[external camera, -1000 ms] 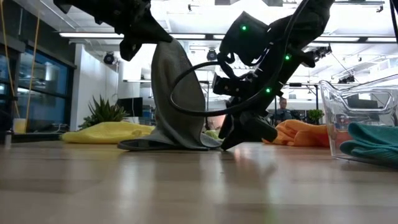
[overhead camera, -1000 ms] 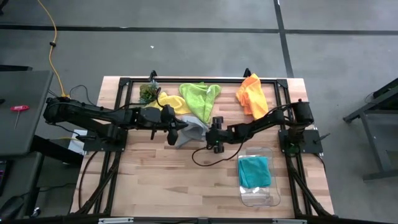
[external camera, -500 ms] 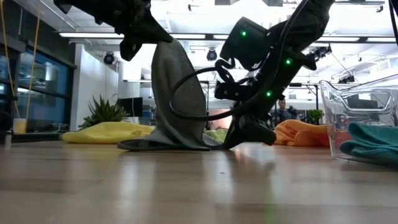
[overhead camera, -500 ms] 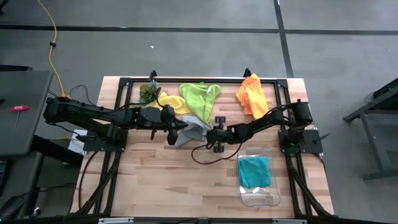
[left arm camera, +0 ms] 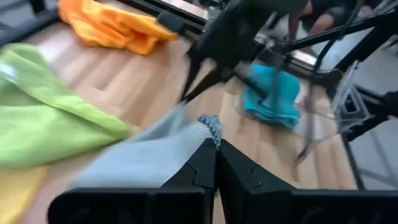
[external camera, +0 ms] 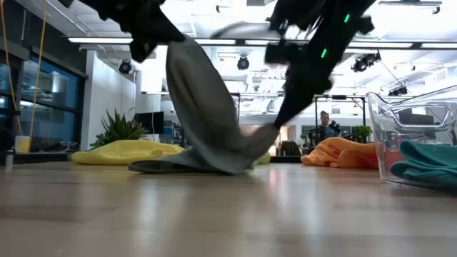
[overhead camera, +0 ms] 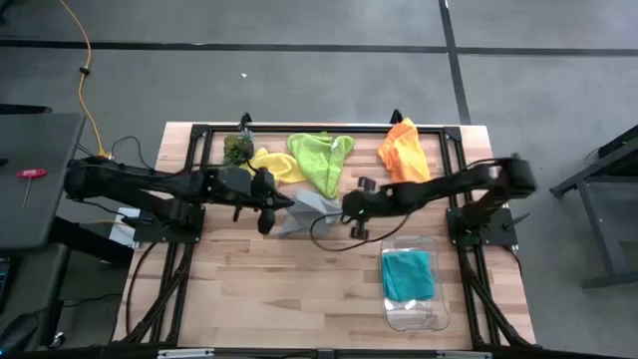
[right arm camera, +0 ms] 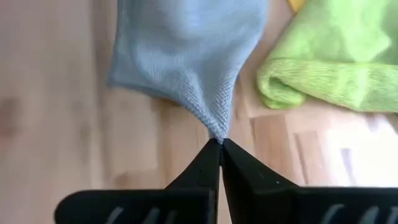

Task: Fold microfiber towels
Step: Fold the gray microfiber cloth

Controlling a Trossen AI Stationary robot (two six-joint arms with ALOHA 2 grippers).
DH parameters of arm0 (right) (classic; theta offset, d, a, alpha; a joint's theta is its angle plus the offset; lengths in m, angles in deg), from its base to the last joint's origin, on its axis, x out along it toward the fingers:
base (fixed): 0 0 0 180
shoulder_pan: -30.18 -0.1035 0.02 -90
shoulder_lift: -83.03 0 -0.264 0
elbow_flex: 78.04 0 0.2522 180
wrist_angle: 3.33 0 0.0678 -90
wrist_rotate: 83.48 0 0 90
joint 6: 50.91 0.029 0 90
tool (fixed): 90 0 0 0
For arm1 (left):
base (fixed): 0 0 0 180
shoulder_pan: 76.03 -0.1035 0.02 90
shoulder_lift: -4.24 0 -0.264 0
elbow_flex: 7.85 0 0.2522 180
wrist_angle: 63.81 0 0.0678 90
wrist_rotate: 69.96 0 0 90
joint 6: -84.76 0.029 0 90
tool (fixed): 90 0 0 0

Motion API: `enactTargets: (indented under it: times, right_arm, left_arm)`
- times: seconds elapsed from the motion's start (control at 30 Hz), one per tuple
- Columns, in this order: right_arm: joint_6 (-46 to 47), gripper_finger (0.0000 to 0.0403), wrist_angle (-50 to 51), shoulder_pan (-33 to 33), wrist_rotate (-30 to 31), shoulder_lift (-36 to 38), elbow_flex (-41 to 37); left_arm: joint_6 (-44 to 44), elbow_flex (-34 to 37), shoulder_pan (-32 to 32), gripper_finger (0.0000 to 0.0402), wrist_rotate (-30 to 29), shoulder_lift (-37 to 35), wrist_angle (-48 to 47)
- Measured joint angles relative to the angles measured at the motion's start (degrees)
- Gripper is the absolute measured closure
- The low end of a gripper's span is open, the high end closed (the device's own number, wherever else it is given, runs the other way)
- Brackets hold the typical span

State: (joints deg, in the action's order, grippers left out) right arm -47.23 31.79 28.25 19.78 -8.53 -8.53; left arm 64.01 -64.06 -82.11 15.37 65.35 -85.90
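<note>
Both the left gripper point(left arm camera: 216, 148) and right gripper point(right arm camera: 221, 144) pinched corners of the grey towel point(overhead camera: 304, 211), needing it spread flat on the worktop point(overhead camera: 259, 289) next.

Bare table point(overhead camera: 259, 289) fills the frame's lower left; the clear bin point(overhead camera: 414, 299) blocks the lower right, cloths point(overhead camera: 321, 160) the top.

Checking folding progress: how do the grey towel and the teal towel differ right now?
The grey towel is pinched at two corners, by the left gripper and the right gripper, and partly lifted off the table; the teal towel is untouched. The grey towel hangs stretched and unfolded in the middle of the table, whereas the teal towel lies compact inside the clear plastic bin. Both are soft cloths.
</note>
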Motion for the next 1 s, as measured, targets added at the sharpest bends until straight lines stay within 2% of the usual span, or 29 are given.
enactTargets:
  times: [0.17, 0.4, 0.53, 0.67, 0.77, 0.9, 1.0]
  right_arm:
    - [4.20, 0.0402, 2.67, 1.36, -7.87, 13.45, 0.12]
    - [11.34, 0.0402, -1.40, 2.10, -9.36, 23.56, 0.52]
    - [12.07, 0.0403, -2.22, 2.08, -8.66, 24.59, 3.07]
    - [8.60, 0.0403, 0.47, 2.41, -4.68, 24.02, 7.37]
    - [6.70, 0.0403, 4.46, 3.69, -4.10, 23.56, 10.65]
    - [4.97, 0.0403, 11.47, 4.96, -4.08, 23.58, 14.33]
    - [4.99, 0.0403, 15.62, 5.45, -4.13, 23.52, 15.87]
  left_arm:
    - [8.45, -4.93, -2.18, 0.0401, -1.03, -5.35, -10.43]
    - [25.74, -9.16, -4.84, 0.0401, -2.71, -6.81, -13.78]
    - [34.05, -10.43, -5.66, 0.0401, -3.92, -6.07, -13.84]
    - [43.27, -11.66, -6.47, 0.0401, -8.62, -5.75, -13.76]
    - [48.85, -12.13, -7.25, 0.0401, -11.67, -5.74, -13.71]
    - [52.52, -12.21, -7.41, 0.0401, -16.38, -6.23, -14.13]
    - [52.20, -12.22, -7.02, 0.0401, -17.24, -6.48, -15.53]
